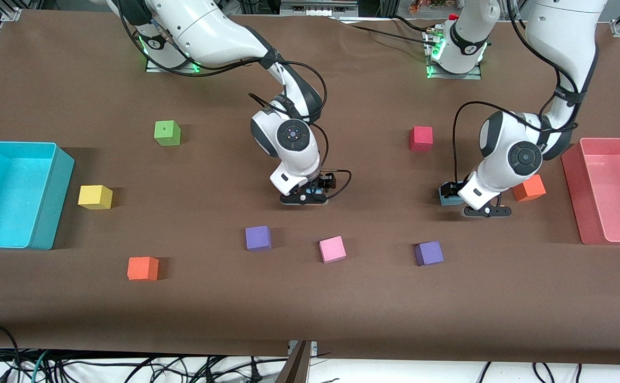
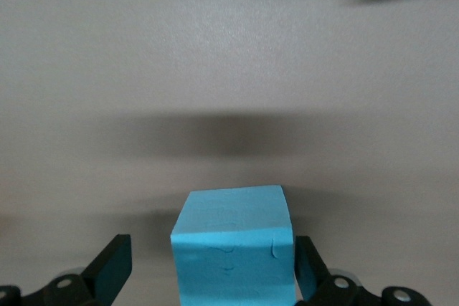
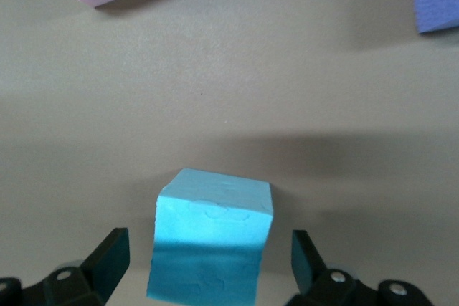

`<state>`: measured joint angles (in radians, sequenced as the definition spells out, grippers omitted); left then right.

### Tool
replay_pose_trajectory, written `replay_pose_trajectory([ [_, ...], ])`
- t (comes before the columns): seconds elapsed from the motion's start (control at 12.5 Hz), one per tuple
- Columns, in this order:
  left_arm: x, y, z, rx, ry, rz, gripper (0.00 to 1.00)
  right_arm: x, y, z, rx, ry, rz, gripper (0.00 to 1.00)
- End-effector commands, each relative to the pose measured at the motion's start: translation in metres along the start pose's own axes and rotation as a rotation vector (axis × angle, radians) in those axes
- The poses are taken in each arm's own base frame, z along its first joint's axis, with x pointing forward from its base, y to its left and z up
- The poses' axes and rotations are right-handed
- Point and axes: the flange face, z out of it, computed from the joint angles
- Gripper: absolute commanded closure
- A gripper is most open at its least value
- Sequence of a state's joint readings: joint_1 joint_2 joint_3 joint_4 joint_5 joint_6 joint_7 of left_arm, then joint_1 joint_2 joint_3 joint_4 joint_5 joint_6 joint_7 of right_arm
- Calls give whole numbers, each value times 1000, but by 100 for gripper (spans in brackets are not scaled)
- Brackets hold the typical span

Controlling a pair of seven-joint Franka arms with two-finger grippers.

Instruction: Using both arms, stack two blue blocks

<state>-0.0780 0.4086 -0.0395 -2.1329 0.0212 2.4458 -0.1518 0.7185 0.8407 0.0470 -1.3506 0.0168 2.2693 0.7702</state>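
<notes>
Both arms were down at the brown surface (image 1: 76, 330). The right end effector (image 1: 316, 190) sat low over the middle of the surface, fingers (image 3: 107, 259) spread apart on either side of one blue block (image 3: 208, 245); clear gaps showed on both sides, so the block was not gripped and rested on the surface. In the front view only a sliver of that block (image 1: 319, 190) showed under the wrist. The left end effector (image 1: 456, 196) was low toward the left arm's end of the surface, fingers (image 2: 111, 266) likewise apart around the second blue block (image 2: 235, 245), one finger close to the block's side, the other with a clear gap. That block (image 1: 448, 200) stood on the surface, just beside an orange cube (image 1: 529, 188) and near the red bin (image 1: 573, 181) at that end. The two blue blocks lay well apart, unstacked. Closer to the front edge: two purple cubes (image 1: 258, 238) (image 1: 429, 253) with a pink cube (image 1: 332, 249) between them. Toward the right arm's end: a cyan bin (image 1: 49, 213), yellow cube (image 1: 95, 197), green cube (image 1: 167, 133) and another orange cube (image 1: 143, 268). A red cube (image 1: 420, 138) lay toward the arms' bases.
</notes>
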Motion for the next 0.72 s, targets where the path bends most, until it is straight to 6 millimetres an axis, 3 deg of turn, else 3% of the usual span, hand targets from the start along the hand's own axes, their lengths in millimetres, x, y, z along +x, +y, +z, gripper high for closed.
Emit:
replay_pose_trajectory([
  [0.0,-3,2,9,-19,6,3,0,11,12,-61,-24,-17,-45,0],
  [0.08,-3,2,9,-19,6,4,7,17,25,-80,-46,-46,-103,0],
  [0.16,-3,2,9,-19,6,4,26,22,36,-94,-46,-61,-182,0],
  [0.4,-4,3,2,-19,4,12,80,30,49,-108,62,-123,-267,0],
  [0.48,0,5,-16,-22,33,15,95,33,56,-105,134,-154,-311,0],
  [0.64,-5,35,-55,-19,36,62,100,36,79,-104,315,-182,-354,0],
])
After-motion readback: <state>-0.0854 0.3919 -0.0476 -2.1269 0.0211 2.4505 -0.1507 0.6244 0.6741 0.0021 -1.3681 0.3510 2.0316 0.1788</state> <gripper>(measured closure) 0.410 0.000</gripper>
